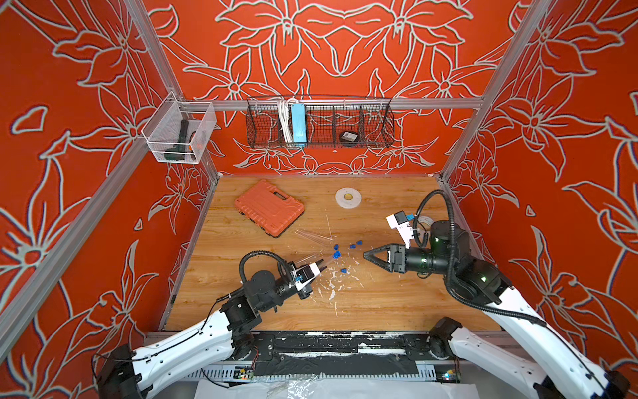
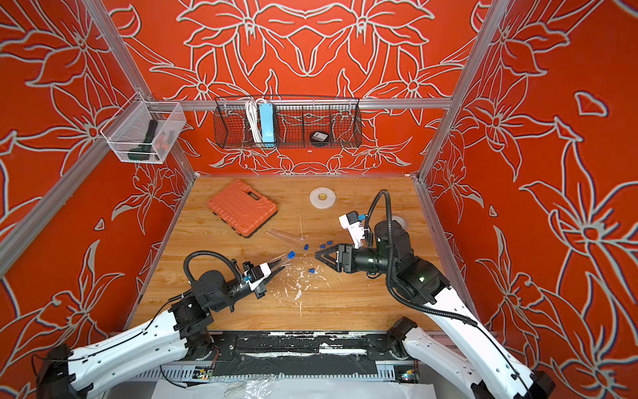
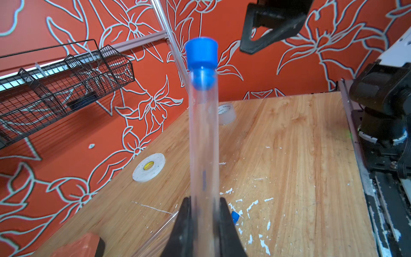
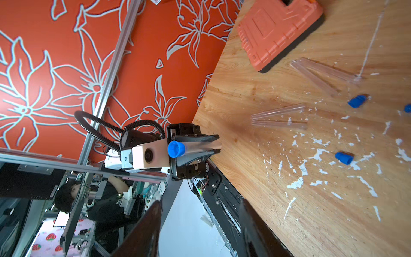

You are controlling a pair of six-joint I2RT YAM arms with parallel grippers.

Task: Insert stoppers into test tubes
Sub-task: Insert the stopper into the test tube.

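Orange floral walls enclose a wooden counter (image 1: 379, 304) flecked with white paint.

Top views: the left jaws clamp the held test tube (image 1: 326, 261). The seated stopper (image 1: 336, 255) occupies the tube's mouth, which points toward the right arm. The right jaws point at that stopper from near by, without touching it. Four loose stoppers (image 1: 352, 246) lie on the counter between the arms. The loose test tubes (image 1: 310, 236) lie near an orange tool case (image 1: 269, 207).

Left wrist view: the held test tube (image 3: 203, 144) projects from between the closed-in jaws, raised above the counter. The seated stopper (image 3: 201, 57) has its narrow end inside the mouth and its flared head outside. A tape roll (image 3: 149, 170) lies beyond.

Right wrist view: the right jaws stand wide, with nothing between them. The seated stopper (image 4: 176, 149) faces the camera. Two pairs of loose test tubes (image 4: 280, 118) lie flat on the counter, with loose stoppers (image 4: 344, 157) close by.
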